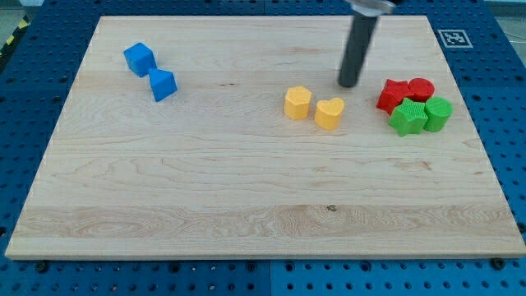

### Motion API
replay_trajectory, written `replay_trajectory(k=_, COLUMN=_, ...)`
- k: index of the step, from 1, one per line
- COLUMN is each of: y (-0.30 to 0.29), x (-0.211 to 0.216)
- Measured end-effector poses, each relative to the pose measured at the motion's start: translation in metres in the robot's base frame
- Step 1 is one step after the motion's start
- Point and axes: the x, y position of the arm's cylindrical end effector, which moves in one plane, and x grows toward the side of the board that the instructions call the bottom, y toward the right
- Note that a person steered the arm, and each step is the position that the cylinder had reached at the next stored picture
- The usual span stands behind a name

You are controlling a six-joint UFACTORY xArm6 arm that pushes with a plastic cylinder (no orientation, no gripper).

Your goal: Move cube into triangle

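A blue cube [139, 59] sits at the view's upper left of the wooden board [205, 181]. A blue triangle block [163, 85] lies just below and to the right of it, almost touching its corner. My tip [349, 84] stands far to the right of both, just above and to the right of a yellow heart block [329, 113]. The tip touches no block.
A yellow hexagon block [297, 103] sits left of the yellow heart. At the view's right is a tight cluster: a red star [394, 96], a red cylinder [421, 89], a green star [408, 117] and a green cylinder [438, 113]. A tag [453, 38] marks the board's top right corner.
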Motion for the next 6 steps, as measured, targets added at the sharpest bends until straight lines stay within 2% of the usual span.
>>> replay_trajectory(k=2, y=-0.113, x=-0.014)
replay_trajectory(k=3, y=-0.147, x=-0.014)
replay_trajectory(k=5, y=-0.149, x=-0.022)
replay_trajectory(k=6, y=-0.158, x=-0.073)
